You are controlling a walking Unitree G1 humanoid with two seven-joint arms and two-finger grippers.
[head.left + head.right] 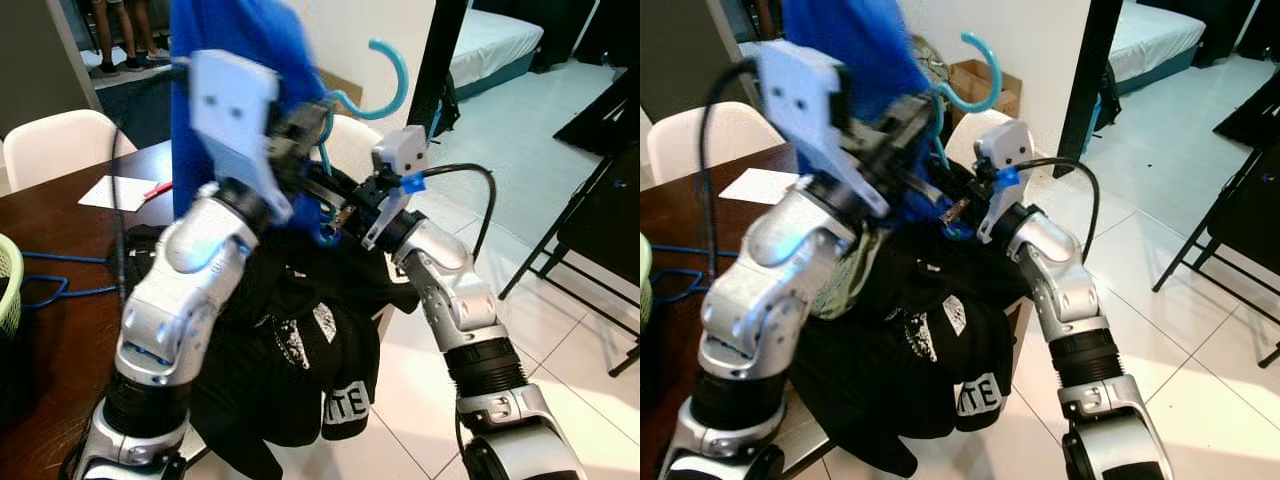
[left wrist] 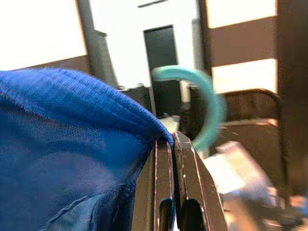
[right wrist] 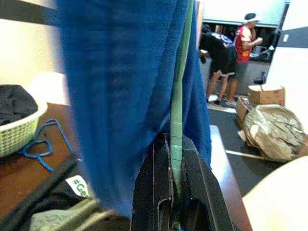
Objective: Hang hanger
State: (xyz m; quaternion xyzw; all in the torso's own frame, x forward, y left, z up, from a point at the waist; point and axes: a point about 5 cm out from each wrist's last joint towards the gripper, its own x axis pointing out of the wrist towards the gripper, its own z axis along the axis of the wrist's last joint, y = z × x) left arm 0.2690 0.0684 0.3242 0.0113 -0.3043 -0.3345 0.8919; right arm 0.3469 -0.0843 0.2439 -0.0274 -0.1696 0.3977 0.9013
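Observation:
A teal hanger (image 1: 388,78) with its hook pointing up carries a blue garment (image 1: 235,40), raised in front of me over the table's edge. My left gripper (image 2: 172,139) is shut on the edge of the blue garment (image 2: 72,144), just beside the hanger's hook (image 2: 202,103). From the right and lower down, my right gripper (image 3: 175,142) is shut on the hanger's thin teal bar (image 3: 177,96), with blue fabric (image 3: 115,96) draped on both sides of it. In the eye views the right gripper (image 1: 338,212) sits under the blue cloth.
A pile of black clothes (image 1: 300,330) lies over the dark wooden table (image 1: 60,330). A green basket (image 1: 8,280), blue hanger (image 1: 50,285) and paper (image 1: 118,192) are to the left. White chairs (image 1: 60,140) stand behind. A black folding chair (image 1: 600,230) stands to the right. People (image 3: 231,53) are in the background.

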